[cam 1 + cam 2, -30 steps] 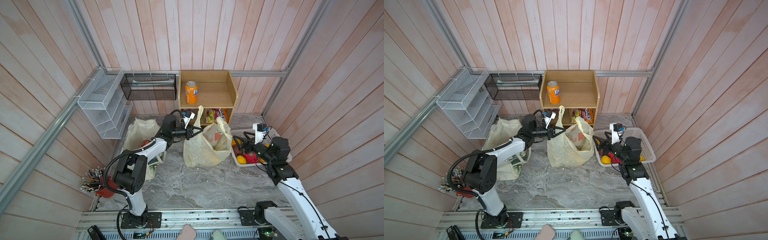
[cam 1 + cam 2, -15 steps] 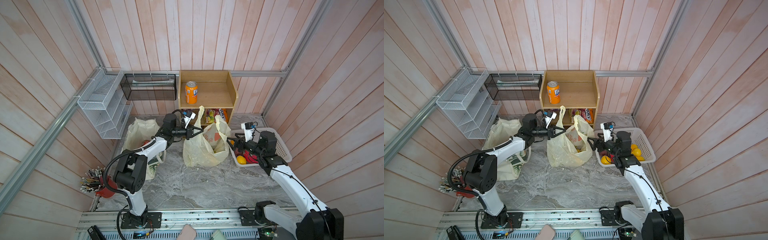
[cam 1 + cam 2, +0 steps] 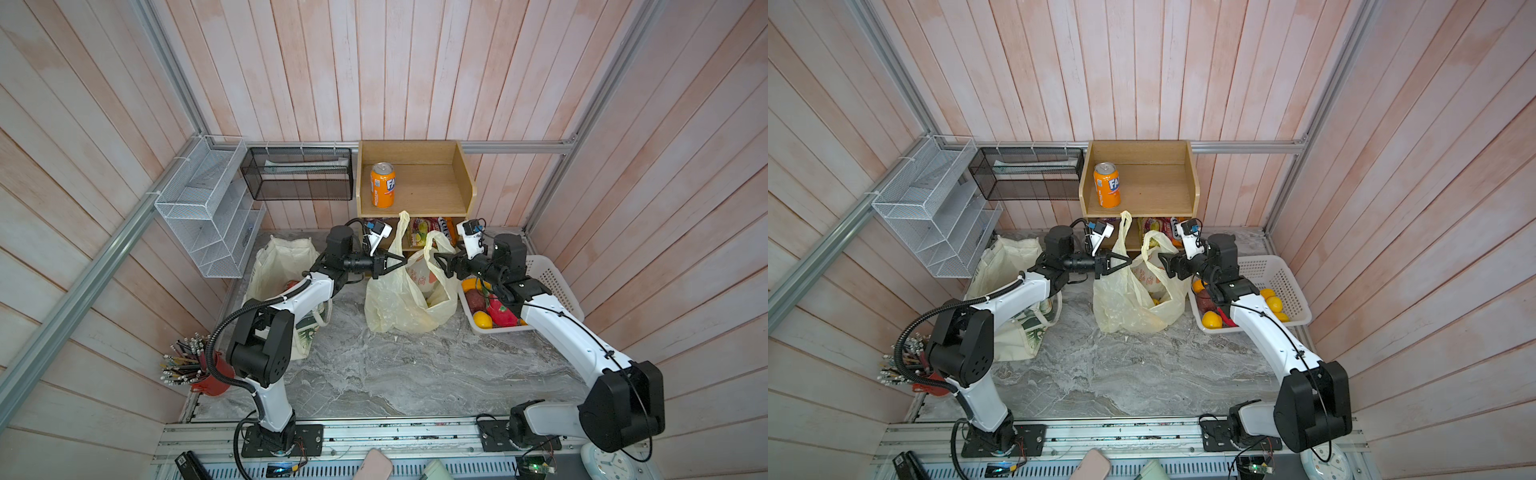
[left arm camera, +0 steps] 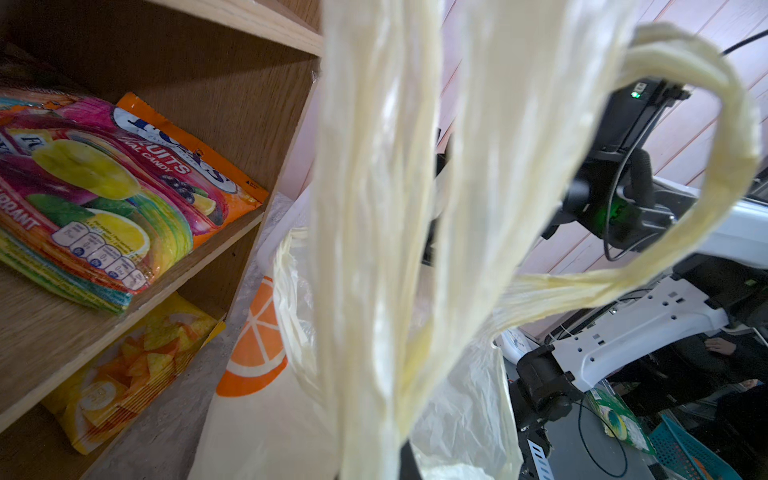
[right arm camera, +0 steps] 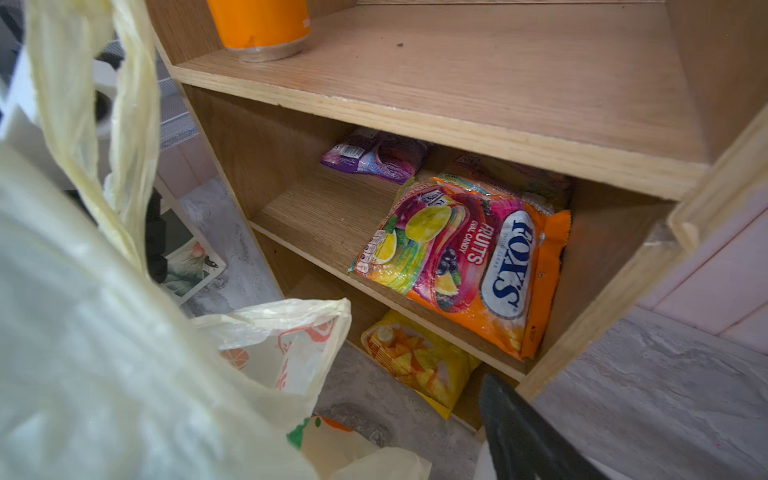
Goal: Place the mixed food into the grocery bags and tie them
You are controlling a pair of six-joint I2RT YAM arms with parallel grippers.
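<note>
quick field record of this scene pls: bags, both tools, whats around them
plastic bag: upright mid-table, mouth open
left tool: shut on the bag's tall handle
right tool: open, at the bag's other handle, not gripping
canvas tote: on the left, partly under the left arm, something red inside
basket: on the right, holds yellow and red fruit
orange can: upright on the wooden shelf

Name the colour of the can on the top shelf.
Orange can, blue-and-white logo; shows best in a top view.
</note>
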